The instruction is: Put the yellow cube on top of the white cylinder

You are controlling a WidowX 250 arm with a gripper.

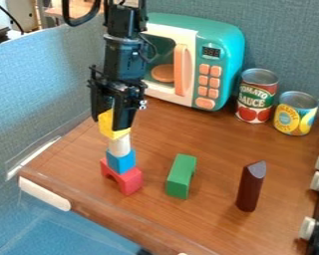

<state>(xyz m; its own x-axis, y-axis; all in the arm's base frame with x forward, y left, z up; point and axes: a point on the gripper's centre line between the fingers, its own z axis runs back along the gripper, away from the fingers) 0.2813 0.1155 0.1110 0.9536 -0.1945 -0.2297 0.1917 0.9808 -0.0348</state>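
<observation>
Blue-grey panels (46, 84) close off the left and far sides of a brown wooden tabletop (172, 130), seen here in the camera view. Toward the left, the gripper (108, 123) pinches the yellow cube (111, 127) between its two fingers, right at the top of the white cylinder (119, 145). Whether the cube's weight rests on the cylinder, I cannot tell.

Under the cylinder come a blue block (121, 162) and a red arch (129, 182), so the main risk is toppling. The cylinder's top is narrow; a cube let go off-centre or tilted could slide off, and pressing too hard could shift the blocks below. A finger that catches the cube or cylinder on opening could drag the column over.

The tabletop's near-left edge runs close by the red arch, so pieces falling that way might drop off. The toy microwave (219, 60) stands behind, on the far side, and the green block (181, 176) lies just to the right. Straight up looks the safest way out, with a little room for the fingers to part first.
</observation>
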